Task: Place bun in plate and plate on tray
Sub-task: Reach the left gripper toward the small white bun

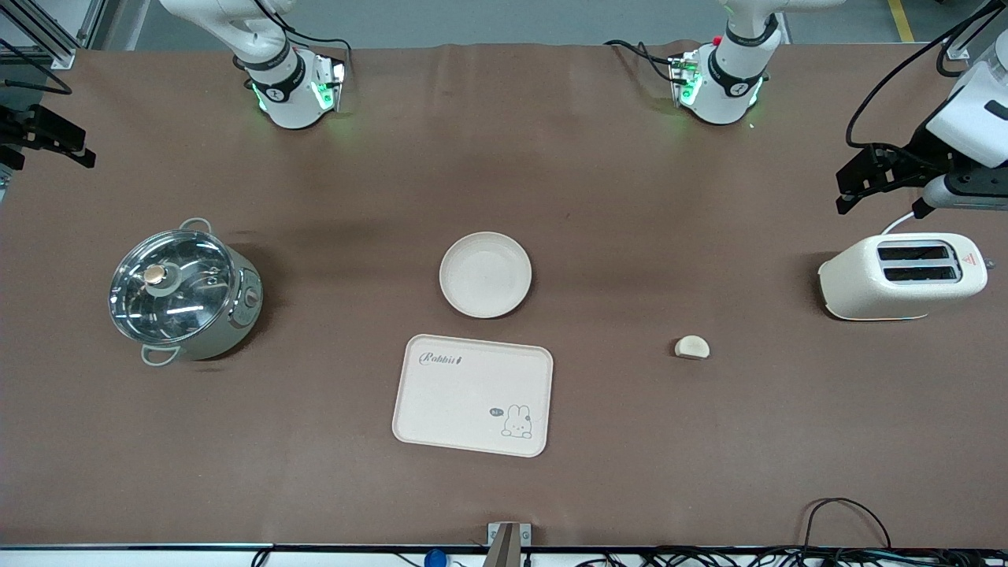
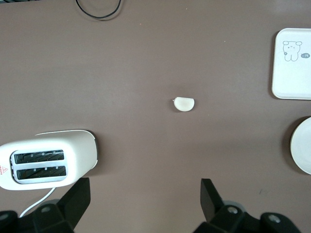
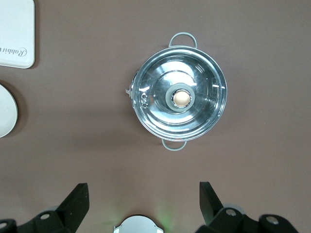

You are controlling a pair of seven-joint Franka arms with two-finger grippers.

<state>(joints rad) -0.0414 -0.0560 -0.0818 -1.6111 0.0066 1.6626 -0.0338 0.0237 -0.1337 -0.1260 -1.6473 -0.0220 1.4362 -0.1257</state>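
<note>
Front view shows "Rabbit" script on the tray [image 1: 472, 395], nearer the camera than the plate [image 1: 485, 274]. Bare on the table, the bun [image 1: 692, 346] lies toward the left arm's end. Left gripper [image 2: 143, 199] and right gripper [image 3: 143, 201] hang spread, holding nothing.

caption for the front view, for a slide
Start: bun on the table, plate empty, tray bare, both arms waiting.
</note>
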